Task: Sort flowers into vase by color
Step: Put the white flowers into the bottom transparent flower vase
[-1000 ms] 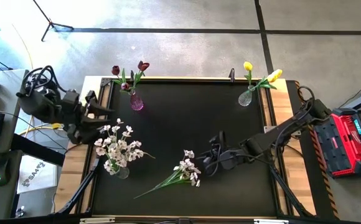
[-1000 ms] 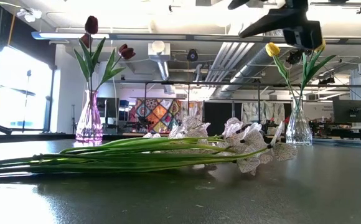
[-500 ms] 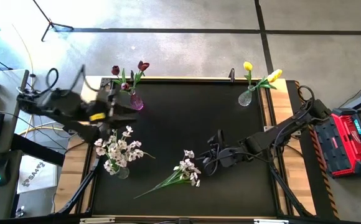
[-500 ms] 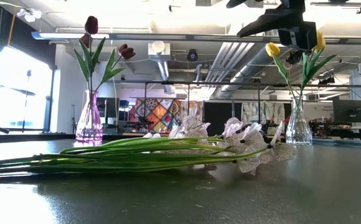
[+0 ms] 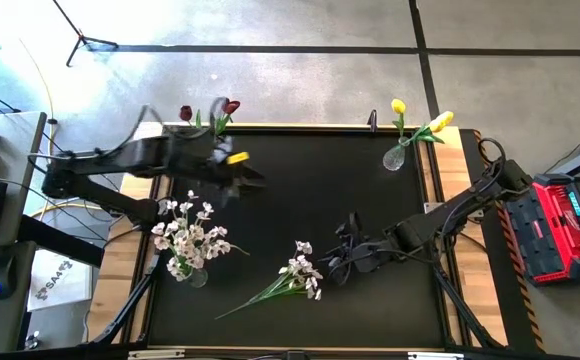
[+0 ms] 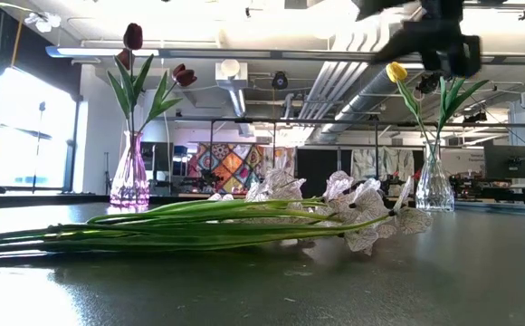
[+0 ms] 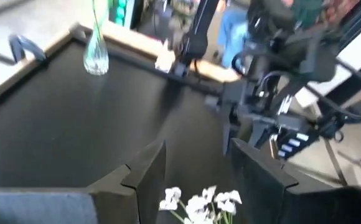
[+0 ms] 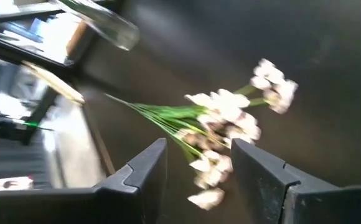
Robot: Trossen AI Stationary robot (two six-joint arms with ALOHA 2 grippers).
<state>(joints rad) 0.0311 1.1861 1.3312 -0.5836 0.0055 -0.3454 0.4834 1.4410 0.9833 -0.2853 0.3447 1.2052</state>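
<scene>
Just beyond spread right fingers (image 8: 264,180): white spray (image 8: 230,118)

Two dark, near-black arms over the counter (image 5: 300,190). Yellow label on the left arm's wrist, just behind the left tool (image 5: 245,180). Black cables looped beside the right tool (image 5: 342,250). Broad, flat, matte-black angular fingers (image 7: 144,174) on the left; same on the right.

Loose spray (image 5: 292,279) on the mat's (image 5: 310,190) near middle, between left vase (image 5: 192,274) and right claw (image 5: 338,262).
</scene>
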